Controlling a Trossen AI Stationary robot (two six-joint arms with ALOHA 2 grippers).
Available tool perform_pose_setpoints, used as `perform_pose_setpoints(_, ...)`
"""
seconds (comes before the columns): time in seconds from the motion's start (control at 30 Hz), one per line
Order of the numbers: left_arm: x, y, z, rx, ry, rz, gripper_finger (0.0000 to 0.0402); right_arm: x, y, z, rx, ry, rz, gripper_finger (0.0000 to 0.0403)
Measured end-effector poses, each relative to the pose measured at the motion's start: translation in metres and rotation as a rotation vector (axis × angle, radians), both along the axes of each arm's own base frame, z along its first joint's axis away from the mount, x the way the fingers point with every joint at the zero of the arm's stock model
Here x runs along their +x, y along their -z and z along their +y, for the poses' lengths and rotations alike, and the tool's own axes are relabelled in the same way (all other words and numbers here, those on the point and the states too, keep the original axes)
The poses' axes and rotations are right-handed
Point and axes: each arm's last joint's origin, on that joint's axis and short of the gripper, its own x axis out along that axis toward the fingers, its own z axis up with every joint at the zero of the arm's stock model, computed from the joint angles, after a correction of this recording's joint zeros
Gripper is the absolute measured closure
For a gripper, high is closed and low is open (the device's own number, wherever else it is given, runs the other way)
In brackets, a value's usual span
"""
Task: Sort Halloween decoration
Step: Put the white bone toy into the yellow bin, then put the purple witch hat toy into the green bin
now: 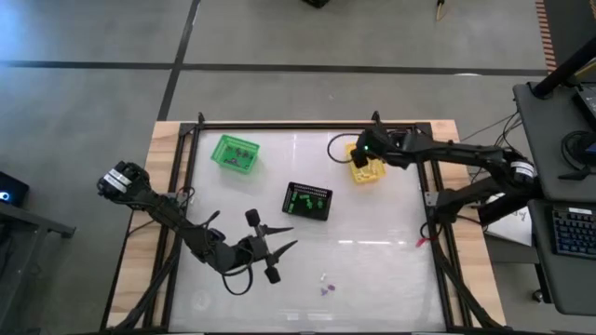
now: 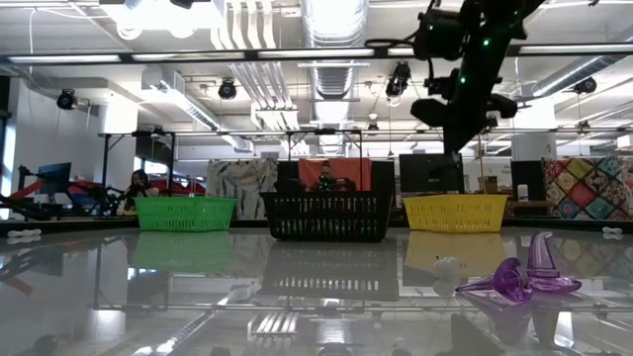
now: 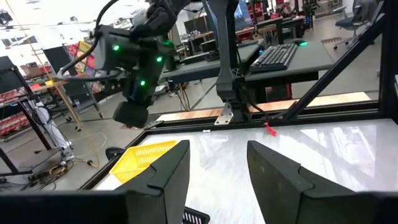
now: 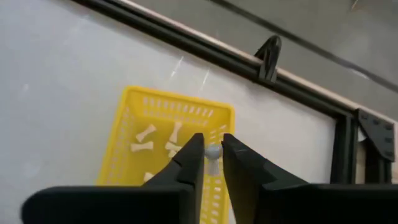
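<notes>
While the left gripper point(image 1: 279, 249) waits with fingers spread and empty near the table's point(image 1: 391, 279) front edge, sorted trinkets are already held in the green mesh basket point(image 1: 234, 153), black mesh basket point(image 1: 307, 201) and yellow mesh basket point(image 1: 367, 168). A small white plastic piece point(image 4: 212, 151) is seen between the right gripper's point(image 4: 211, 154) narrowly parted fingers above the yellow one. Tiny purple pointed trinkets point(image 2: 519, 278) are left near the front edge.
</notes>
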Motion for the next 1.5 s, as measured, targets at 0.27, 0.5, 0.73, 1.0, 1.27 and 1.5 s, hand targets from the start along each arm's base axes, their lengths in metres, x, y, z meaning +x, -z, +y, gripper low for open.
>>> perform_pose_setpoints(0.27, 0.000, 0.001, 0.000, -0.006, 0.000, 0.004, 0.0265, 0.000, 0.007, -0.010, 0.049, 0.004, 0.015, 0.0280)
perform_pose_setpoints(0.5, 0.001, 0.008, 0.001, -0.037, -0.006, 0.040, 0.0265, -0.003, -0.007, 0.005, 0.083, -0.073, -0.071, 0.0264)
perform_pose_setpoints(0.73, 0.011, 0.012, 0.004, -0.158, 0.124, 0.154, 0.0270, -0.001, -0.024, 0.041, 0.281, -0.278, -0.246, 0.0275)
perform_pose_setpoints(1.0, 0.009, 0.022, 0.007, -0.194, 0.132, 0.298, 0.0284, 0.019, -0.016, 0.113, 0.588, -0.569, -0.270, 0.0273)
perform_pose_setpoints(1.27, 0.008, 0.022, 0.005, -0.214, 0.192, 0.325, 0.0286, 0.030, 0.016, 0.191, 0.711, -0.896, -0.044, 0.0277)
perform_pose_setpoints(1.5, 0.007, 0.018, 0.006, -0.216, 0.183, 0.309, 0.0286, 0.041, 0.036, 0.260, 0.493, -1.262, -0.136, 0.0283)
